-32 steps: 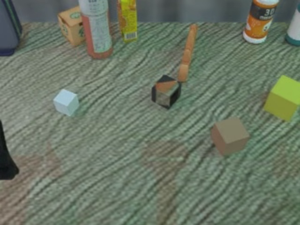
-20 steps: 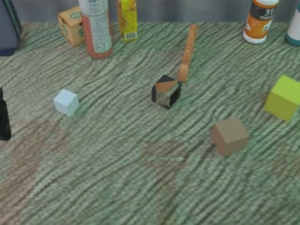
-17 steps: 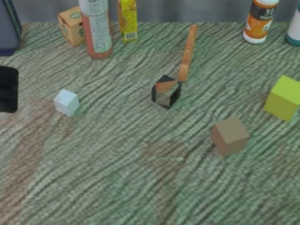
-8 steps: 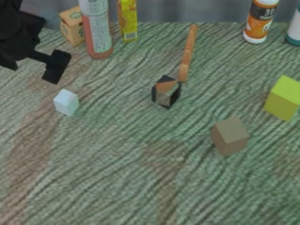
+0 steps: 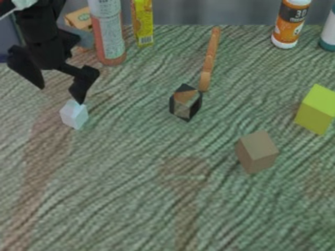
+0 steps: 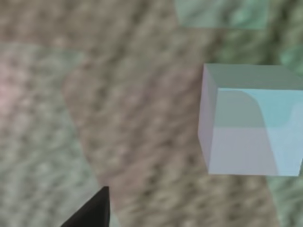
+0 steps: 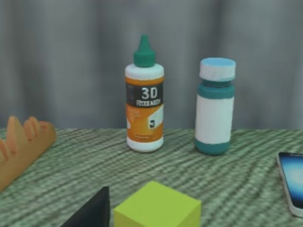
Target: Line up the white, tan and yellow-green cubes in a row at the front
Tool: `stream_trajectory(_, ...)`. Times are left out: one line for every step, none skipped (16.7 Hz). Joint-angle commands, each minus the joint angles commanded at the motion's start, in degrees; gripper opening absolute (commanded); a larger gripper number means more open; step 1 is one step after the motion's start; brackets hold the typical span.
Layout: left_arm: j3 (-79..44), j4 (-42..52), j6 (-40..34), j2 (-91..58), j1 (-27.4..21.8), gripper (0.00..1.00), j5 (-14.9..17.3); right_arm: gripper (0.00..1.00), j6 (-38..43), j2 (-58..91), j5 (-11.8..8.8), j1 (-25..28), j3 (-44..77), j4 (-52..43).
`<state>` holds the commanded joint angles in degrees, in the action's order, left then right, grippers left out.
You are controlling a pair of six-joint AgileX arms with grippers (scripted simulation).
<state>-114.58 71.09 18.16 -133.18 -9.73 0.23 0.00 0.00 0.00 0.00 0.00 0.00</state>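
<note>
Far left on the counter [image 5: 131, 209], the left hand [image 5: 55, 78] hovers with fingers spread wide just above the white cube [image 5: 74, 114]. Toward the right sits the tan cube [image 5: 256, 151], then the yellow-green cube [image 5: 316, 109] near the right edge.

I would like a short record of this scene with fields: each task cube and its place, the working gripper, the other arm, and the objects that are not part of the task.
white cube: top view's left side, on the table, not held
tan cube: right of centre, toward the front
yellow-green cube: right edge
left gripper: open, above the white cube and slightly behind it
right arm: not in the top view
distractors: black, orange and grey cube in the centre; bottles along the back
</note>
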Motion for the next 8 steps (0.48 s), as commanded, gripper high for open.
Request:
stream_trajectory(-0.5, 0.3, 0.1, -0.6, -0.1, 1.0, 0.0, 1.0, 0.0, 0.0, 0.0, 0.0, 0.0, 0.0)
stream_trajectory(-0.5, 0.3, 0.1, -0.6, -0.1, 1.0, 0.0, 1.0, 0.0, 0.0, 0.0, 0.0, 0.0, 0.0)
stream_trajectory(-0.5, 0.3, 0.1, -0.6, -0.1, 1.0, 0.0, 1.0, 0.0, 0.0, 0.0, 0.0, 0.0, 0.0)
stream_trajectory(-0.5, 0.3, 0.1, -0.6, -0.1, 1.0, 0.0, 1.0, 0.0, 0.0, 0.0, 0.0, 0.0, 0.0)
stream_trajectory(-0.5, 0.3, 0.1, -0.6, -0.1, 1.0, 0.0, 1.0, 0.0, 0.0, 0.0, 0.0, 0.0, 0.0)
stream_trajectory(-0.4, 0.2, 0.0, -0.5, 0.3, 1.0, 0.0, 1.0, 0.0, 0.0, 0.0, 0.0, 0.0, 0.0)
stream_trajectory(-0.2, 0.0, 0.1, -0.5, 0.2, 1.0, 0.0, 1.0, 0.0, 0.0, 0.0, 0.0, 0.0, 0.0)
stream_trajectory(0.5, -0.8, 0.2, -0.7, 0.1, 1.0, 0.0, 1.0, 0.0, 0.0, 0.0, 0.0, 0.0, 0.0)
